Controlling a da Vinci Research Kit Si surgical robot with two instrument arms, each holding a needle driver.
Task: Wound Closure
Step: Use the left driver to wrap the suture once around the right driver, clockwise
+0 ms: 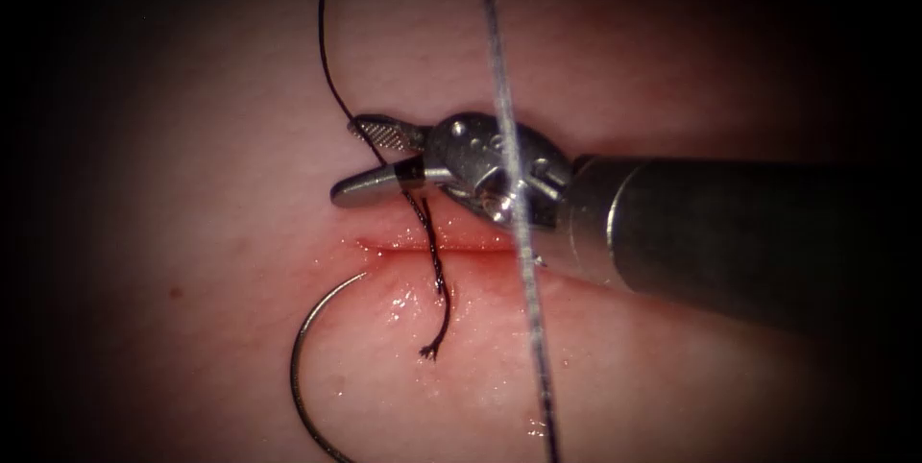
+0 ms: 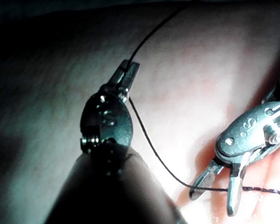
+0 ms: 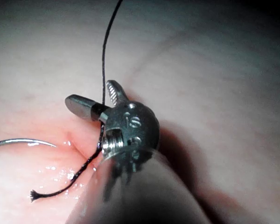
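Lying on the tissue [image 1: 192,136] just beside the left end of the cut [image 1: 451,250], the needle [image 1: 305,381] curves away from it on the near side; we see neither tool holding it. Its tip end reaches the cut's left end, though we cannot tell for sure whether it enters the tissue there. The thread [image 1: 327,60] rises out of the cut near its middle, and a frayed cut end [image 1: 429,352] trails down from the same spot over the wet red fluid [image 1: 403,304]. Above the cut, the right tool [image 1: 370,158] has its jaws spread wide, and the thread runs up between them without being pinched, so this tool grips nothing. A pale, blurred strand [image 1: 514,184] crosses in front of that tool and over the cut. In the left wrist view, the left tool [image 2: 129,70] is clamped on the thread well away from the cut, with the strand running slack from its jaws toward the right tool.
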